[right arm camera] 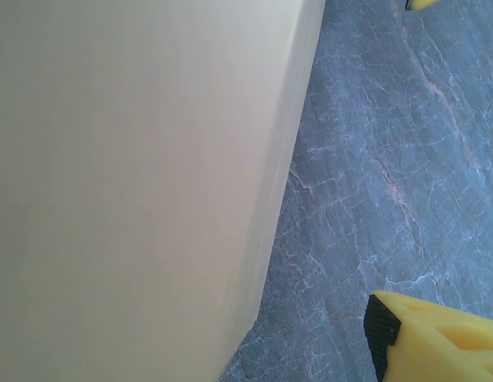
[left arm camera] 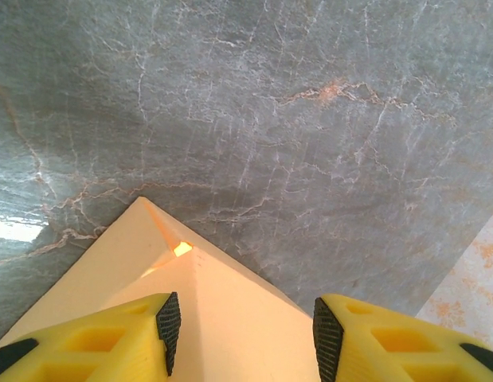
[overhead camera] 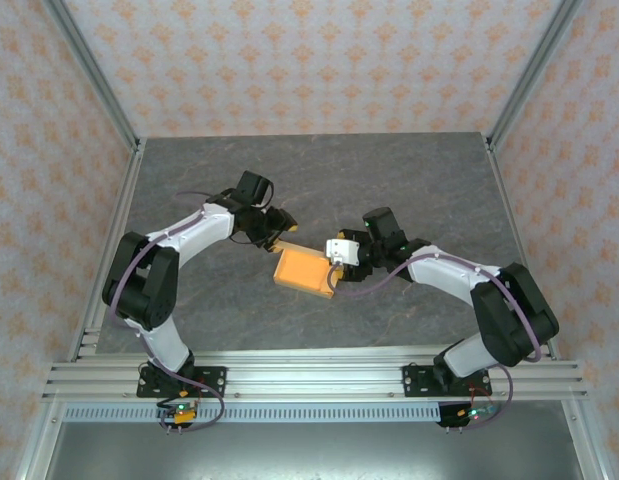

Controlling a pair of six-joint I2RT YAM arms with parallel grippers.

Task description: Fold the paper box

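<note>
Table [overhead camera: 389,180], left end effector [left arm camera: 246,328] open astride box [left arm camera: 111,267]

The paper box [overhead camera: 304,272] is set on the table [overhead camera: 389,180], between the left gripper [overhead camera: 281,241] and the right gripper [overhead camera: 335,267]; one corner is lodged under and between the left fingers [left arm camera: 168,330]; in the right wrist view, a strip of table is left between the box and the right finger [right arm camera: 425,338].
</note>
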